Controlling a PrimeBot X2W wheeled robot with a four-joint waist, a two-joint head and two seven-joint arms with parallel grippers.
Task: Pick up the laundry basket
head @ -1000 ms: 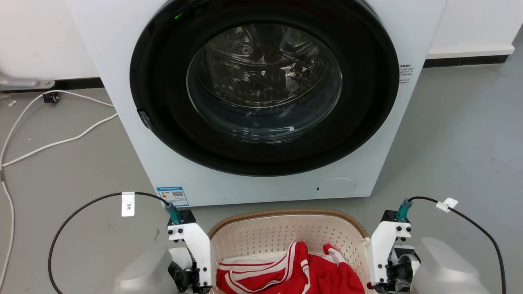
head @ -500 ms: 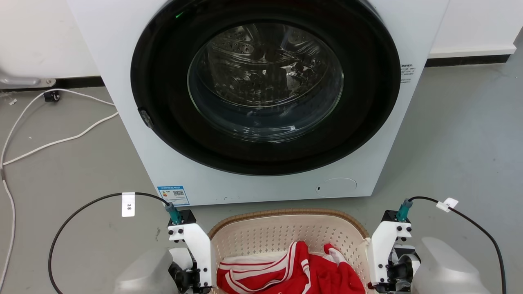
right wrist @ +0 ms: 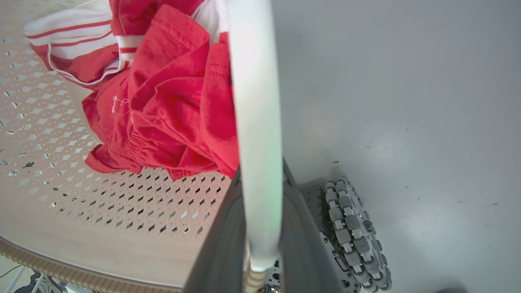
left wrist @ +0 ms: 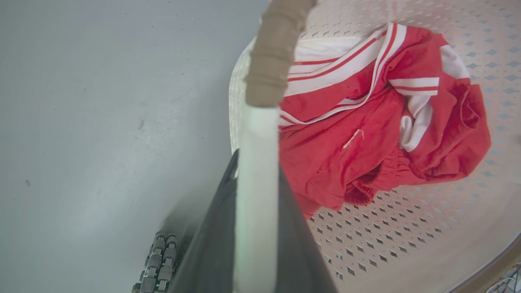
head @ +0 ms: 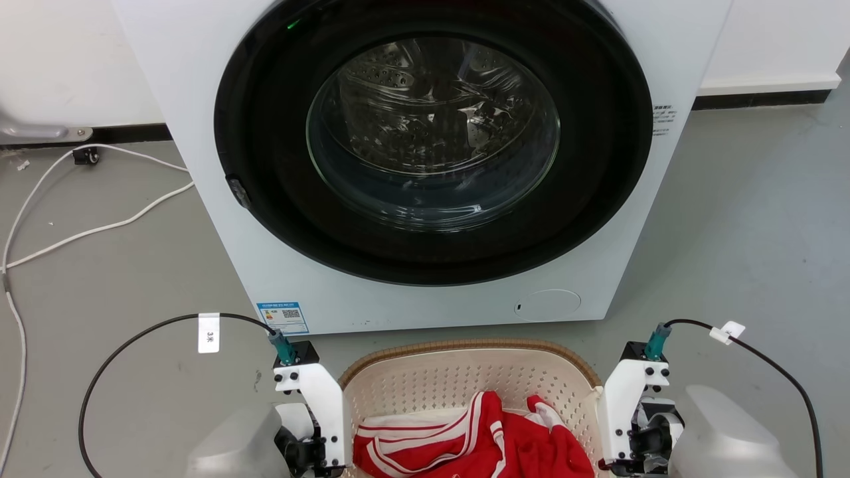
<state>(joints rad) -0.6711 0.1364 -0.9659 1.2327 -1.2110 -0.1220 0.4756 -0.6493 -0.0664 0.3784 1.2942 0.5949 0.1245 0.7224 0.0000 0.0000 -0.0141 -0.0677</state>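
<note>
Head view first: one laundry basket (head: pixel 465 346) sits at the bottom centre between the two wrists. Its brown far rim stops just short of the one washing machine (head: pixel 431 305), bare grey floor (head: pixel 744 232) lies open on both flanks, and one red-and-white garment (head: pixel 465 445) lies inside. Left wrist view — the left gripper (left wrist: pixel 257 171) has its two dark fingers (left wrist: pixel 211 248) clenched on the basket's white side handle (left wrist: pixel 256 203), with open floor beyond that edge. Right wrist view — the right gripper (right wrist: pixel 260 175) clamps the other white handle (right wrist: pixel 256 101) likewise, with floor and one roller wheel (right wrist: pixel 354 228) outside the rim.
</note>
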